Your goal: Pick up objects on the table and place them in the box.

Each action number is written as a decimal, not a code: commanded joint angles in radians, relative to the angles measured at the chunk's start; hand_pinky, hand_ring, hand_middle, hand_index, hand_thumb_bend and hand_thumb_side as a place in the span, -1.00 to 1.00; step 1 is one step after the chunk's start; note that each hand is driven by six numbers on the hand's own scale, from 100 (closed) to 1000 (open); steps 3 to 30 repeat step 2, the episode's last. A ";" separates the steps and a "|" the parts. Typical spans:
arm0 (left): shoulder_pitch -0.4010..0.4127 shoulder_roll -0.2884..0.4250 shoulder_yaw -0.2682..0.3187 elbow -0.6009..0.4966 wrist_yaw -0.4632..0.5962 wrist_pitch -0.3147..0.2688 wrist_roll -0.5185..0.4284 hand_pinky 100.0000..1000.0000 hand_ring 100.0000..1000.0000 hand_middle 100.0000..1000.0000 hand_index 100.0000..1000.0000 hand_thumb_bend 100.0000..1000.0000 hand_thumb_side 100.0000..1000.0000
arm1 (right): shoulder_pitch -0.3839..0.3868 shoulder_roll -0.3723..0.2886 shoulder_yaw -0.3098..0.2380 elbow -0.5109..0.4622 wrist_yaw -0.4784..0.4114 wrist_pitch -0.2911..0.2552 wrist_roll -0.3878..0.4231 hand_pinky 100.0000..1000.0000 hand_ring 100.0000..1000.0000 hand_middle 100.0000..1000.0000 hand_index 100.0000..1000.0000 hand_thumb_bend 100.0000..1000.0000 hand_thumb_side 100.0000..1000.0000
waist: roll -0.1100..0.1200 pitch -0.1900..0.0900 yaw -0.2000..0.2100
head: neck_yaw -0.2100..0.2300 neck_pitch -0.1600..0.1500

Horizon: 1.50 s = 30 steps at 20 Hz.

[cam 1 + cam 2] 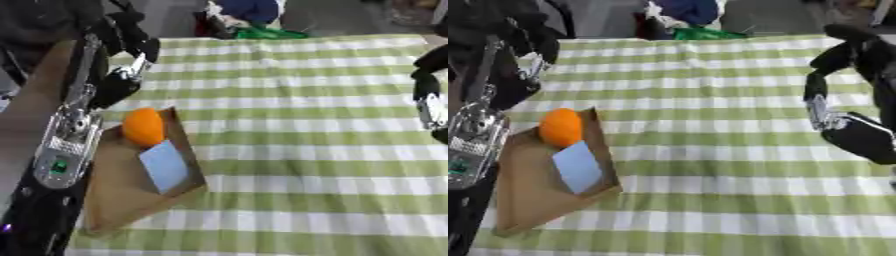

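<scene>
Far left: left hand [122,82] hanging above the far end of the box [114,200], fingers pointing roughly level and apparently holding nothing; whether straight or curled, impossible to tell. Directly below and a little nearer, inside the box: an orange [143,127], round, resting against the far wall. Next to it on the near side, also inside: a pale blue flat card-like piece [164,165], leaning against the right wall of the box. So, two things already in, orange just under the hand but apart from it, no contact visible.

Moving right: open stretch of worktop [306,150], covered in a green-and-white checked cloth, with nothing loose showing on it in either view. At the far edge, a green object [267,33] and some dark blue cloth, too indistinct to name and not clearly part of the task.

Far right: right hand [833,117] hovering above the right side of the worktop, fingers pointing roughly level, grasping nothing visible; well apart from the box and its contents.

Judged from this: placing seems largely done, perhaps finished, with nothing within reach left to collect unless the green thing at the far edge counts.
</scene>
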 commanded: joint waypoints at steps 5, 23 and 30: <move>0.000 0.006 0.007 -0.023 -0.005 -0.002 -0.006 -0.18 -0.07 -0.07 0.46 -0.35 -0.11 | 0.008 0.001 -0.014 -0.032 -0.006 -0.002 -0.002 0.54 0.05 0.03 0.77 -1.00 -0.47 | -0.001 -0.018 0.003 | -0.001 0.008; 0.000 0.006 0.007 -0.023 -0.005 -0.002 -0.006 -0.18 -0.07 -0.07 0.46 -0.35 -0.11 | 0.008 0.001 -0.014 -0.032 -0.006 -0.002 -0.002 0.54 0.05 0.03 0.77 -1.00 -0.47 | -0.001 -0.018 0.003 | -0.001 0.008; 0.000 0.006 0.007 -0.023 -0.005 -0.002 -0.006 -0.18 -0.07 -0.07 0.46 -0.35 -0.11 | 0.008 0.001 -0.014 -0.032 -0.006 -0.002 -0.002 0.54 0.05 0.03 0.77 -1.00 -0.47 | -0.001 -0.018 0.003 | -0.001 0.008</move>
